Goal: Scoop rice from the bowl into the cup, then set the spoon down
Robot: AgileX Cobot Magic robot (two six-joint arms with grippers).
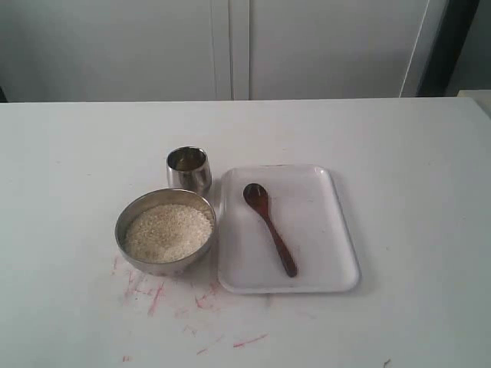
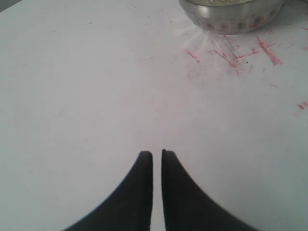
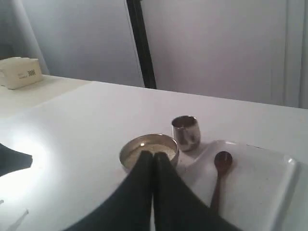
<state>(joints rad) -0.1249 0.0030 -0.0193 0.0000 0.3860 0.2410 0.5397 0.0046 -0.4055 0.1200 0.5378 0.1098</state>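
The steel bowl [image 1: 166,230] holds off-white rice [image 1: 168,232] at the table's front left. Just behind it stands the small steel cup [image 1: 189,169]. The brown wooden spoon [image 1: 269,227] lies on the white tray [image 1: 322,268], scoop toward the back. No arm shows in the exterior view. My left gripper [image 2: 157,155] is slightly open over bare table, with the bowl [image 2: 231,14] some way ahead. My right gripper [image 3: 154,157] is shut and empty, high above the table, with bowl [image 3: 144,144], cup [image 3: 186,132] and spoon [image 3: 220,173] beyond it.
Red scribble marks [image 1: 157,295] stain the table in front of the bowl. A white wall with a door seam [image 1: 239,50] stands behind the table. A beige box [image 3: 19,72] sits on another surface far off in the right wrist view.
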